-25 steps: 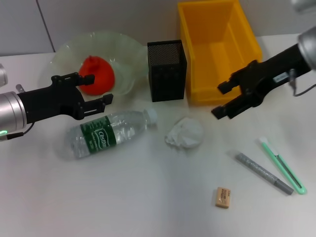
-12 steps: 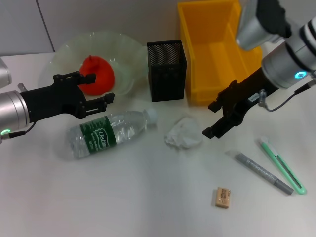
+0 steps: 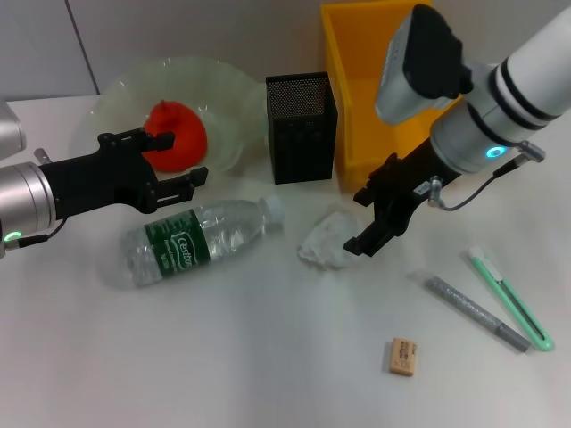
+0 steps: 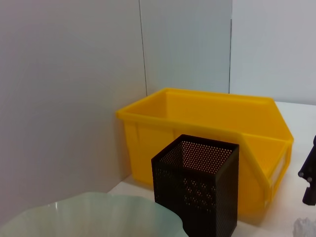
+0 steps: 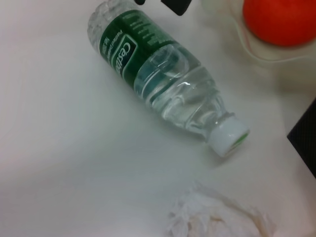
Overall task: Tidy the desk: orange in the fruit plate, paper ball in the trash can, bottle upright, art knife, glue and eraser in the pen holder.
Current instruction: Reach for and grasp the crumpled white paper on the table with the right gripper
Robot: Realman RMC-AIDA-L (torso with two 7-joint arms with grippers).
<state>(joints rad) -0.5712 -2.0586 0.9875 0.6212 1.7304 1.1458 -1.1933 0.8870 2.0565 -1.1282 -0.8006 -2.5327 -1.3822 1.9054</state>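
The orange (image 3: 176, 134) lies in the pale-green fruit plate (image 3: 134, 89). My left gripper (image 3: 186, 158) is open and empty, just in front of the orange at the plate's near rim. The bottle (image 3: 196, 239) lies on its side below it, cap toward the paper ball (image 3: 326, 241). My right gripper (image 3: 357, 221) is open, its fingers right beside the paper ball on its right. The black pen holder (image 3: 302, 127) and yellow trash can (image 3: 393, 89) stand behind. The eraser (image 3: 402, 357), grey glue stick (image 3: 475, 312) and green art knife (image 3: 510, 299) lie at front right.
The right wrist view shows the bottle (image 5: 163, 94), the paper ball (image 5: 217, 217) and the orange (image 5: 281, 19). The left wrist view shows the trash can (image 4: 212, 128), the pen holder (image 4: 195, 187) and the plate's rim (image 4: 98, 217). A grey wall stands behind.
My right arm has swung left and down from beside the trash can to the paper ball's right side. The left arm has stayed put.
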